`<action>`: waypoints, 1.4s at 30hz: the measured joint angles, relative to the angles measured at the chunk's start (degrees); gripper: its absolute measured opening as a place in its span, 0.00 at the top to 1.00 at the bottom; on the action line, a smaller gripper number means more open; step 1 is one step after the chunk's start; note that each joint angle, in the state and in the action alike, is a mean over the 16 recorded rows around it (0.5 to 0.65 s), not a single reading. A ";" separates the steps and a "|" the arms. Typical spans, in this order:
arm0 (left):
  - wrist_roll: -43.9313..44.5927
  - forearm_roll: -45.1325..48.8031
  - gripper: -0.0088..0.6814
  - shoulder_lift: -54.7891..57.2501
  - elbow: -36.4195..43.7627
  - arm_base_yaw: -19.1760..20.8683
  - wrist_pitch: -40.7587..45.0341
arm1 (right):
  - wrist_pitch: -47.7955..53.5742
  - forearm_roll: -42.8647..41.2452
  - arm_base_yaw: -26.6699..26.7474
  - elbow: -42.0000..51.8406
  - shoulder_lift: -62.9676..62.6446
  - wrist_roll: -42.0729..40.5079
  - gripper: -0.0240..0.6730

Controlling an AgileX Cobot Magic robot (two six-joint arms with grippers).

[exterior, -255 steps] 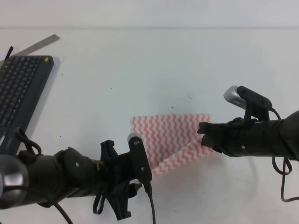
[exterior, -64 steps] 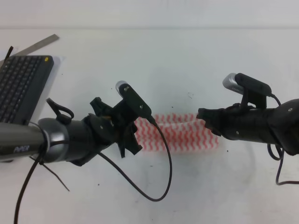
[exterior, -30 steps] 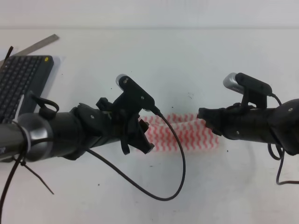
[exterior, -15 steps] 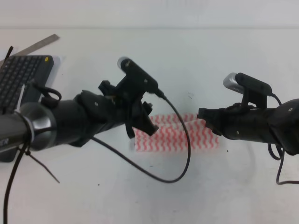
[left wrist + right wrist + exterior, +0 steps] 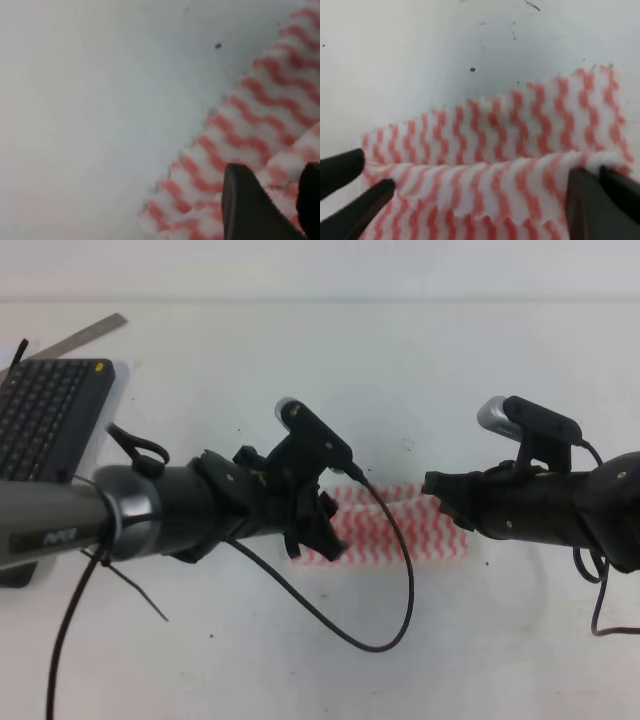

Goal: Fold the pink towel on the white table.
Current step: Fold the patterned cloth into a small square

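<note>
Our left claw [image 5: 322, 528] has dropped onto the towel [image 5: 400, 530], still open; right claw [image 5: 437, 498] stays pinching it.

The towel [image 5: 400, 525], a loose diagonal fold 8.5 s ago, now lies as a narrow folded strip. The left gripper [image 5: 322, 525] has swung from below the cloth to its left end.

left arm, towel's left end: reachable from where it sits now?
Probably yes. The left claw is already down at the left end of the pink towel, its fingers over the folded cloth. Nothing lies between them on the white table; the right claw is at the opposite end.
</note>
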 joint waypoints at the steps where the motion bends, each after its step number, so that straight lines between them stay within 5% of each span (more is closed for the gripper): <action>1: 0.00 0.01 0.67 0.55 0.00 0.00 -0.23 | 0.00 0.00 0.00 0.00 0.00 -0.01 0.98; 34: 0.85 0.37 0.67 4.65 -0.11 -0.01 -4.38 | -1.79 0.38 0.00 0.00 0.00 0.06 0.98; 42: 1.37 0.35 0.67 4.67 -0.14 -0.01 -4.40 | -1.98 0.95 0.00 0.00 0.00 0.21 0.90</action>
